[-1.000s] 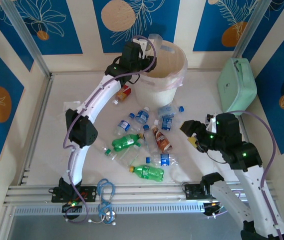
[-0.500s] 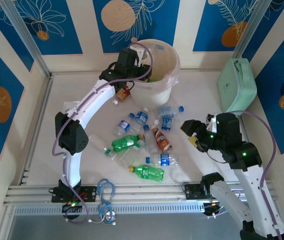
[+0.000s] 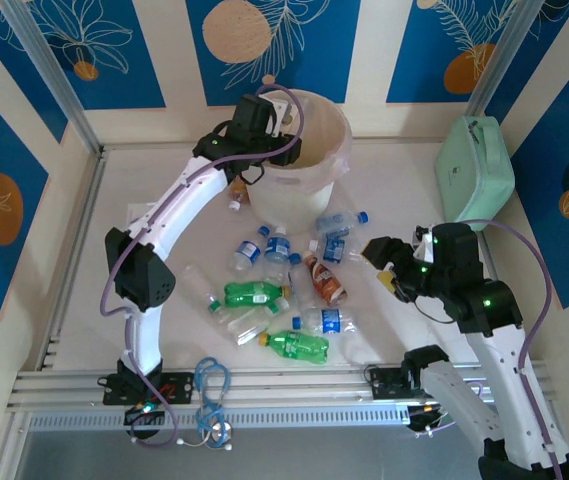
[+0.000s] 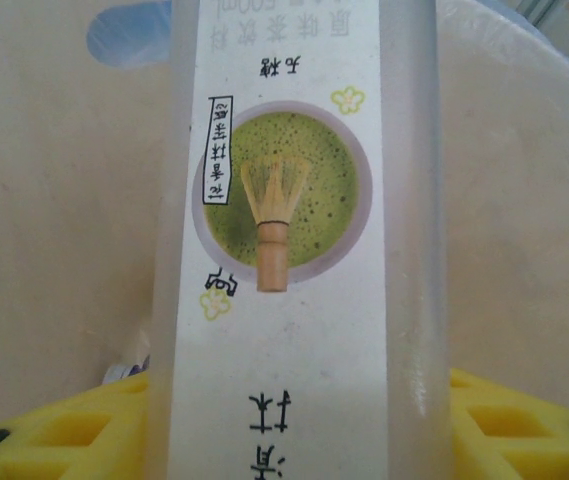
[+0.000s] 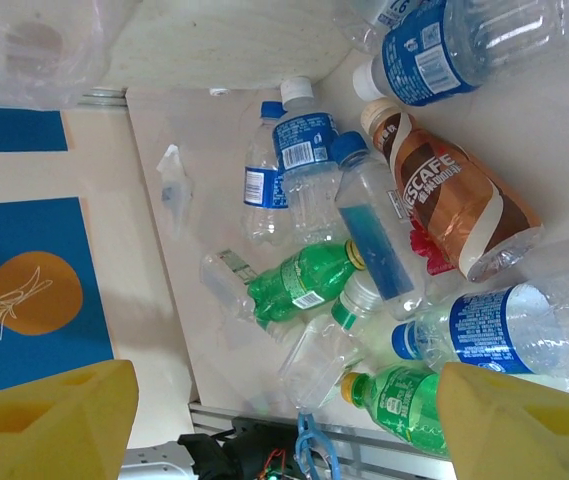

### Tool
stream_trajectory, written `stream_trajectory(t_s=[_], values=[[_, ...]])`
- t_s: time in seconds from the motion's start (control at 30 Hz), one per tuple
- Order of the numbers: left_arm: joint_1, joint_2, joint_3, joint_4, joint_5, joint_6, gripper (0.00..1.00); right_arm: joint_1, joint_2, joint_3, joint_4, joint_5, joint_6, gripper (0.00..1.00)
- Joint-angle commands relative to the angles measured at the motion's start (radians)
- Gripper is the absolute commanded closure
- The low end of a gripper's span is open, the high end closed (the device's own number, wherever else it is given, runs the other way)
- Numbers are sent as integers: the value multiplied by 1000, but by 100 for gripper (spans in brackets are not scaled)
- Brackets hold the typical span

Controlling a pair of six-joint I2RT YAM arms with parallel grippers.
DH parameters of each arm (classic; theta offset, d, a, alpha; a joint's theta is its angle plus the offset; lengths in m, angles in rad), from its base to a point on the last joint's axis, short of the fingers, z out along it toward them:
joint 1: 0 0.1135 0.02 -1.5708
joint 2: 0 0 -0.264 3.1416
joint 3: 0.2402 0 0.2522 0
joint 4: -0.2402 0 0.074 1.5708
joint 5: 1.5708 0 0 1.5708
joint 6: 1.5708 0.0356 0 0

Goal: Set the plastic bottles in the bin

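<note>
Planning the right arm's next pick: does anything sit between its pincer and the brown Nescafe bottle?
Nothing visible: only bare table lies between the open right pincer and the brown Nescafe bottle.

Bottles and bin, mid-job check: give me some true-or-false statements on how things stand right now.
The left gripper holds a matcha-labelled bottle at the bin rim. True.
The right gripper grips a green bottle. False: its jaws stand open and empty above the loose bottles.
Every bottle is in the bin. False: many lie on the table.
The brown Nescafe bottle lies on the table. True.
The mint-green case sits left of the bin. False: it sits to the right.
</note>
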Motion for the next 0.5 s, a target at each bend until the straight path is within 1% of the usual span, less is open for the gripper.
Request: stream_trajectory(t_s=[0.0,0.07,0.13,0.17,0.3,0.33,0.47], values=[[-16,-6,32,-99,36,-19,56,-10,5,31,-2,-26,-20,22],[-20,-9,29,-120,37,-25,56,-13,6,31,-1,-28,-22,22],[-26,-16,17,-127,40,-23,53,-16,6,29,2,-30,-22,21],[-28,-18,12,-126,42,-23,50,-17,6,29,4,-31,-22,22],[-30,-18,20,-122,48,-28,28,-17,6,31,4,-33,-20,21],[-31,-18,26,-120,49,-31,25,-18,6,32,3,-33,-21,21],[-33,-25,70,-102,55,-48,17,-18,6,34,-1,-32,-23,21]])
